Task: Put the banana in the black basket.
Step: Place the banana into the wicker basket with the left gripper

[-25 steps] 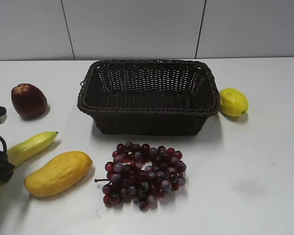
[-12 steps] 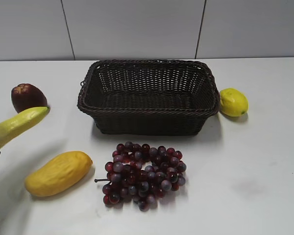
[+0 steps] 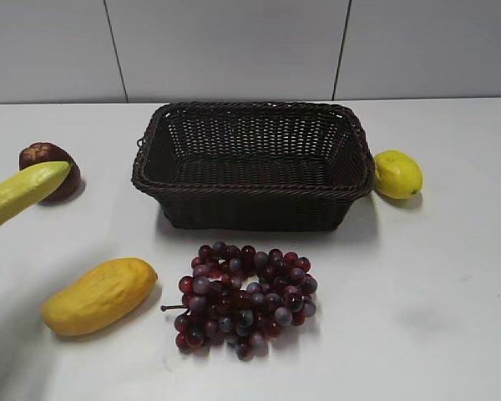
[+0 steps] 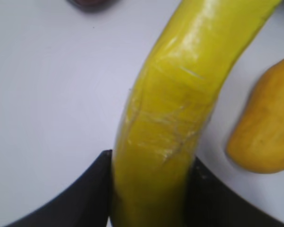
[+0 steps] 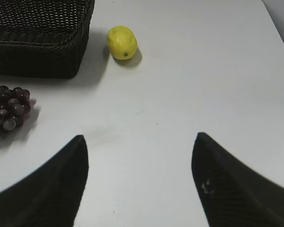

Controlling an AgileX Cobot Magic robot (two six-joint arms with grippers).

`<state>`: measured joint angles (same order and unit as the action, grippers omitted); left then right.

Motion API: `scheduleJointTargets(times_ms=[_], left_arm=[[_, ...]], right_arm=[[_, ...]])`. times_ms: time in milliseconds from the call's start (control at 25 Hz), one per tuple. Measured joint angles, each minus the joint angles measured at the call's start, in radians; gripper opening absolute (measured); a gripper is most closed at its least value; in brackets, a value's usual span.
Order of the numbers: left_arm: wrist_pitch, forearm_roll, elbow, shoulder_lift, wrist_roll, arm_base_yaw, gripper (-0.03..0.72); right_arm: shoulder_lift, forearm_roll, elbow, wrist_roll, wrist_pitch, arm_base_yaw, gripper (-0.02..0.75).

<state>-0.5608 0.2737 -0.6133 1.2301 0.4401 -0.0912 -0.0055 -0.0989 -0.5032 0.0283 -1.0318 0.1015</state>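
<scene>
The banana (image 3: pixel 18 192), long and yellow-green, hangs in the air at the far left of the exterior view, its tip pointing toward the black basket (image 3: pixel 255 205). My left gripper (image 4: pixel 151 165) is shut on the banana (image 4: pixel 180 94); in the exterior view the gripper itself is out of the frame. The black basket stands at the back middle and shows nothing inside. My right gripper (image 5: pixel 139 142) is open and empty above the bare table, with the basket's corner (image 5: pixel 38 38) at its upper left.
A yellow mango (image 3: pixel 98 296) lies at the front left, and it also shows in the left wrist view (image 4: pixel 265 127). A bunch of dark red grapes (image 3: pixel 244 296) lies in front of the basket. A lemon (image 3: pixel 397 174) sits right of the basket. A dark red fruit (image 3: pixel 60 167) lies behind the banana.
The banana has been lifted off the table at the far left and has risen further. My left gripper has moved out of the exterior view. The other things have not moved.
</scene>
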Motion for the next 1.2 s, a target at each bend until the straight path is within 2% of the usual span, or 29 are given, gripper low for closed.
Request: scheduleJointTargets(times_ms=[240, 600, 880, 1000, 1200], left_arm=[[-0.093, -0.033, -0.065, -0.021, 0.000, 0.000, 0.413], [-0.209, -0.039, -0.389, -0.012, 0.042, 0.000, 0.413], [-0.273, 0.044, -0.624, 0.074, 0.124, -0.002, 0.413], [-0.281, 0.053, -0.684, 0.113, 0.173, -0.036, 0.413], [-0.277, 0.028, -0.764, 0.188, 0.215, -0.163, 0.413]], right_arm=[[0.000, 0.000, 0.000, 0.000, 0.000, 0.000, 0.518], [0.000, 0.000, 0.000, 0.000, 0.000, 0.000, 0.518], [0.000, 0.000, 0.000, 0.000, 0.000, 0.000, 0.518], [0.000, 0.000, 0.000, 0.000, 0.000, 0.000, 0.518], [0.000, -0.001, 0.000, 0.000, 0.000, 0.000, 0.518]])
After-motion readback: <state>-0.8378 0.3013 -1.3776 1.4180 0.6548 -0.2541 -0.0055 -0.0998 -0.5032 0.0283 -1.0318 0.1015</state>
